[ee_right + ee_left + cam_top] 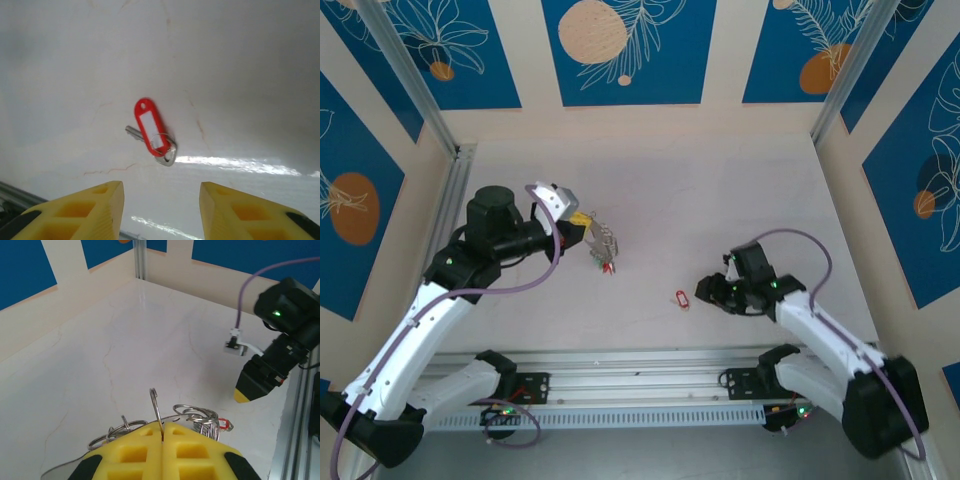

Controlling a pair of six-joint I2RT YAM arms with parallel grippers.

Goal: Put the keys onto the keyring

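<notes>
1. Right wrist view: the right gripper (pixel 161 195) hangs open, jaws apart, above the red-tagged key (pixel 152 131). The key lies flat on the desk (pixel 240 75), just ahead of the fingertips. It is thin, so closing jaws may scrape the desk or catch just the plastic tag, leaving the key to dangle and swing.
2. The key sits ahead of the gap, not inside it. Closing without reaching forward would likely miss it or flick it away.
3. Left wrist view: the left gripper (pixel 162 432) is closed on the keyring (pixel 156 405), pinching its thin wire above the desk. Such wire may twist or slip between the pads if the other arm pushes against it.
4. In the top view, other keys (pixel 605 255) hang from the keyring just beside the left gripper. They may block the spot where the new key must thread on, and I cannot tell where the wire opens.
5. The arms are well apart now. Brought together for threading, the grippers could knock each other.
</notes>
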